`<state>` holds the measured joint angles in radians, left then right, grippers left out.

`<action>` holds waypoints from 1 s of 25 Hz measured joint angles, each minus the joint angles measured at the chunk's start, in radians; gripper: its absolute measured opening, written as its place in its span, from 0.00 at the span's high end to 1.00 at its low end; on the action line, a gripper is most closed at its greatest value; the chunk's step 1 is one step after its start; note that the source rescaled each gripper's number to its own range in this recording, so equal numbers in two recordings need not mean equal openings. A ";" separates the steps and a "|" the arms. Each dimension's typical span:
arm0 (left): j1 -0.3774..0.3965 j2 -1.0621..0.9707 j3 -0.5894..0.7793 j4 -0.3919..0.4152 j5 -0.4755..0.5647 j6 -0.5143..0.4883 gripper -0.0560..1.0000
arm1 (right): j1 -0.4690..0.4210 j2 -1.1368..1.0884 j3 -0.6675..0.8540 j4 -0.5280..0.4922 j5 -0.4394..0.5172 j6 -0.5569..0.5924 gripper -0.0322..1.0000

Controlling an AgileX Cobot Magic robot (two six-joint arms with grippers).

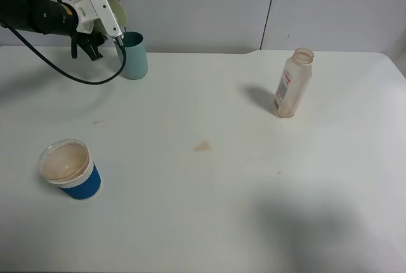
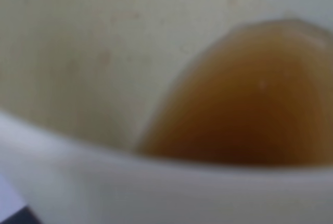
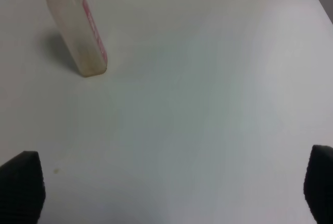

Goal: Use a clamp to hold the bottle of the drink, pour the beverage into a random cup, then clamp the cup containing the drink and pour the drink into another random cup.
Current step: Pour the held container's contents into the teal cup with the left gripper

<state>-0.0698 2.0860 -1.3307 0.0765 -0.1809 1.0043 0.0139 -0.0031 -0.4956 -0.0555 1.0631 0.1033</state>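
Note:
At the back left, my left clamp is shut on the cup containing the drink, a pale yellow-green tumbler. It holds the cup tipped over, just above the rim of the teal cup. The left wrist view looks straight into the held cup, where the brown beverage pools against its lower side. The bottle stands upright on the right of the table, uncapped, with only a brown trace inside. My right clamp hangs open above the table, well short of the bottle; only its black fingertips show.
A squat white cup with a blue sleeve stands at the front left, stained brown inside. A small brown spill marks the white table near its middle. A grey wall runs behind the table.

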 joint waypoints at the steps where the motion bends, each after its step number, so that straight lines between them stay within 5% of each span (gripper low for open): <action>1: 0.000 0.000 0.000 0.002 0.001 0.001 0.93 | 0.000 0.000 0.000 0.000 0.000 0.000 0.00; 25: 0.000 0.000 0.000 0.027 0.003 0.106 0.93 | 0.000 0.000 0.000 0.000 0.000 0.000 0.00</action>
<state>-0.0698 2.0860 -1.3307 0.1038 -0.1778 1.1101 0.0139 -0.0031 -0.4956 -0.0555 1.0631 0.1033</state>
